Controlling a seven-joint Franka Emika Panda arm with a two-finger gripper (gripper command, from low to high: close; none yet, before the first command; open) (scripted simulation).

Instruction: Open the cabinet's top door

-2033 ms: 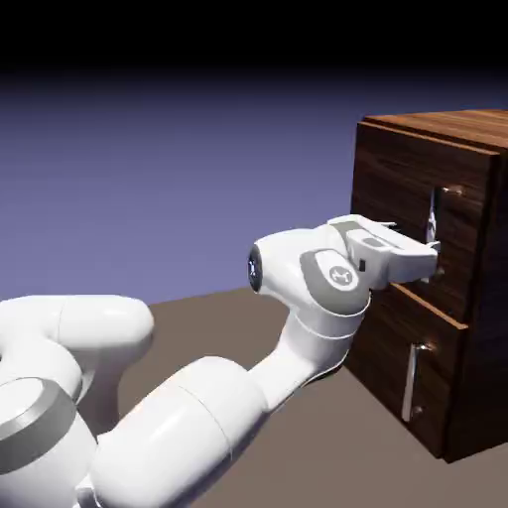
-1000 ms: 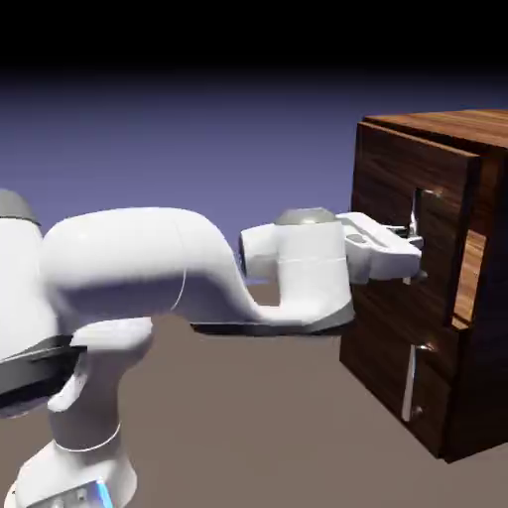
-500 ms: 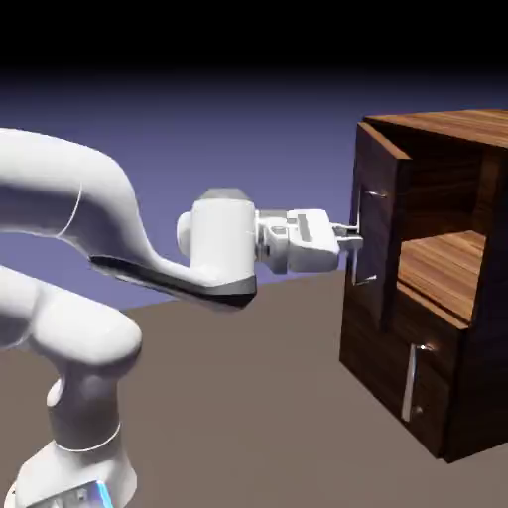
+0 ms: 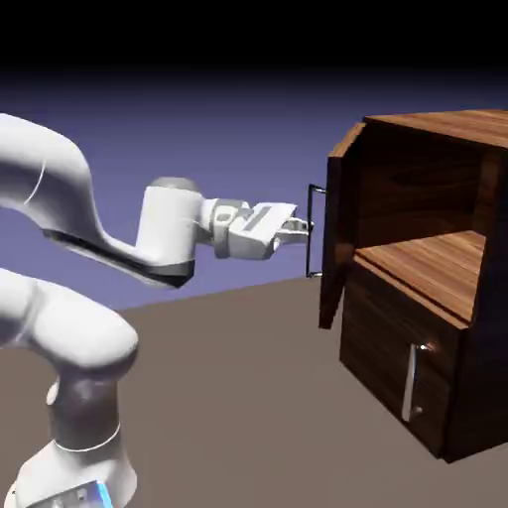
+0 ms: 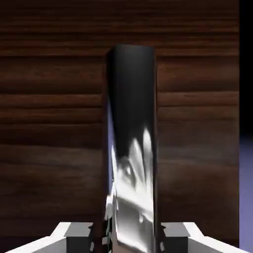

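The dark walnut cabinet [image 4: 437, 179] stands at the exterior view's right. Its top door [image 4: 335, 233] is swung wide open, edge-on to the camera, and the upper compartment with its wooden shelf [image 4: 437, 263] is exposed. My gripper [image 4: 304, 227] is shut on the top door's slim silver handle [image 4: 315, 230], out in front of the cabinet. In the hand view the handle [image 5: 132, 163] runs up the middle between my fingertips [image 5: 79, 232], with the door's wood grain [image 5: 54, 123] filling the picture behind it.
The lower door [image 4: 392, 362] is closed, its own silver handle [image 4: 409, 382] vertical. The brown table [image 4: 228, 397] stretches in front of the cabinet. My white arm arcs in from the exterior view's left.
The top door has swung from nearly closed to wide open. My gripper moved left, away from the cabinet, with the handle held throughout.
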